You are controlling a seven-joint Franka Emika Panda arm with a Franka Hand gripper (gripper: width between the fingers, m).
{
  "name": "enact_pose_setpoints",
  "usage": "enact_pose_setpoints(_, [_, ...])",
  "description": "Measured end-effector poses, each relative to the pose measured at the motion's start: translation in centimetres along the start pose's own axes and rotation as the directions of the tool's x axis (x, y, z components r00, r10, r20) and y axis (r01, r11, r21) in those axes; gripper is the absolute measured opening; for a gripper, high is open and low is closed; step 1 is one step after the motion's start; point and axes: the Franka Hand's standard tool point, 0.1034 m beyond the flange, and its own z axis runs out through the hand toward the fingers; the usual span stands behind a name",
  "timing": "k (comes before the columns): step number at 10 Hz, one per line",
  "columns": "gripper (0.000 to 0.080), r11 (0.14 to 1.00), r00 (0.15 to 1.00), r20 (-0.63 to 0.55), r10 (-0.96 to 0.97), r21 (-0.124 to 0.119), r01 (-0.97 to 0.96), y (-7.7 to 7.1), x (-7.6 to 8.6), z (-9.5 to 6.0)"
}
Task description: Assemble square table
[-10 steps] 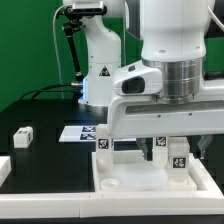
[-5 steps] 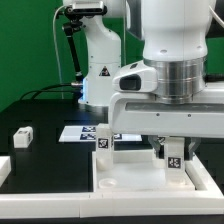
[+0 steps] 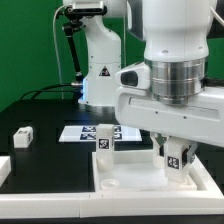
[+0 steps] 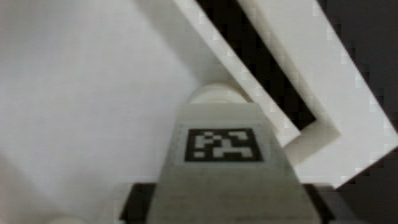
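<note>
Slab (image 3: pixel 130 182) is sitting nearest, gripper (image 3: pixel 177 155) is pinching a leg (image 3: pixel 178 163) over its near right corner around 4 o'clock, second leg (image 3: pixel 104 141) is standing by the 11 o'clock corner, third leg (image 3: pixel 22 135) is lying well off toward 10.

No words or numbers can be read. A black triangle warning sign (image 3: pixel 101 72) sits on the robot base (image 3: pixel 97 55). Black-and-white square code tags, with no letters, mark the standing leg (image 3: pixel 104 141), the gripped leg (image 3: pixel 177 160), a small white piece (image 3: pixel 22 133) and the marker board (image 3: pixel 80 133).
</note>
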Motion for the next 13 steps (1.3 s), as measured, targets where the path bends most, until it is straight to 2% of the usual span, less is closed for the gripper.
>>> enact_pose_setpoints(1, [0.0290,0.996,0.996,0.006,0.088,0.013,-0.088,-0.1,0.0,0.0])
enact_pose_setpoints(2, [0.0290,0.972,0.973,0.008,0.232,0.038,-0.232,-0.5,-0.2,0.0])
enact_pose_setpoints(3, [0.0290,0.925,0.929,0.007,0.371,0.087,-0.370,-1.0,-0.3,0.1])
enact_pose_setpoints(4, [0.0290,0.884,0.890,0.015,0.457,0.103,-0.455,-1.2,-0.5,0.1])
enact_pose_setpoints(7, [0.0290,0.699,0.707,0.059,0.705,0.111,-0.706,-2.4,-1.4,0.2])
enact_pose_setpoints(9, [0.0290,0.645,0.653,0.068,0.754,0.111,-0.756,-2.5,-1.4,0.2])
enact_pose_setpoints(10, [0.0290,0.724,0.732,0.056,0.679,0.109,-0.681,-2.4,-1.5,0.2])
enact_pose_setpoints(11, [0.0507,0.807,0.812,0.050,0.581,0.093,-0.583,-2.3,-1.7,0.0])
enact_pose_setpoints(12, [0.0507,0.895,0.898,0.028,0.439,0.077,-0.440,-2.3,-2.0,-0.1])
enact_pose_setpoints(13, [0.0605,0.934,0.937,0.020,0.349,0.079,-0.349,-2.5,-2.4,-0.3])
